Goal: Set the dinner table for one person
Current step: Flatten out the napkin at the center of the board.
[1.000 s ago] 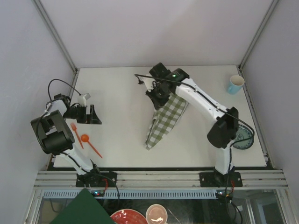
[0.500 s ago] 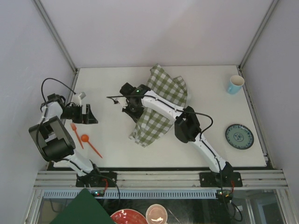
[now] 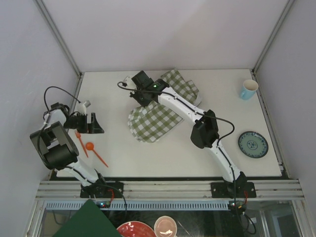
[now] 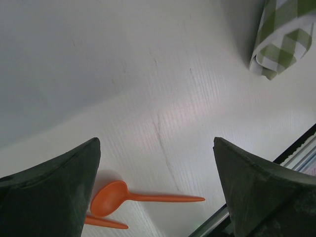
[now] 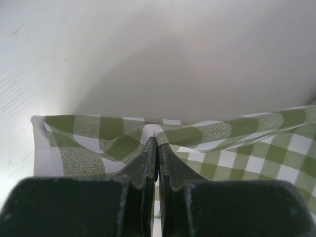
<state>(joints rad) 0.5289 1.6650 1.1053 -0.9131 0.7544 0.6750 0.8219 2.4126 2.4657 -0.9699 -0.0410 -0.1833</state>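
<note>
**A:** Where is the dinner table (image 3: 123, 153), and which way does it run?

**B:** It lies flat under both grippers. In the top view its long axis goes from left to right, across the direction in which the arms reach.

**A:** What is the right gripper (image 5: 157, 143) doing?

**B:** Its jaws are pressed together on a fold at the edge of the checked cloth (image 3: 153, 121). From the fingers the cloth spreads back under the arm, toward its elbow, and lies partly folded on the table.

**A:** Does the top view show this grip?

**B:** Not clearly, because the wrist covers the fingers there. Only the right wrist camera shows the fold pinched between them.

**A:** And the left gripper (image 3: 95, 123)?

**B:** Its jaws stand wide apart and nothing is between them. It is near the left edge of the table. The orange spoon (image 3: 91, 148) and the orange fork (image 3: 80, 143) lie on the table just beside it, on the near side.

**A:** What does only the top view give?

**B:** The blue cup (image 3: 249, 89) and the plate (image 3: 253, 144). Both are well apart from the right gripper, by the right edge of the table. Neither wrist camera shows them.
</note>
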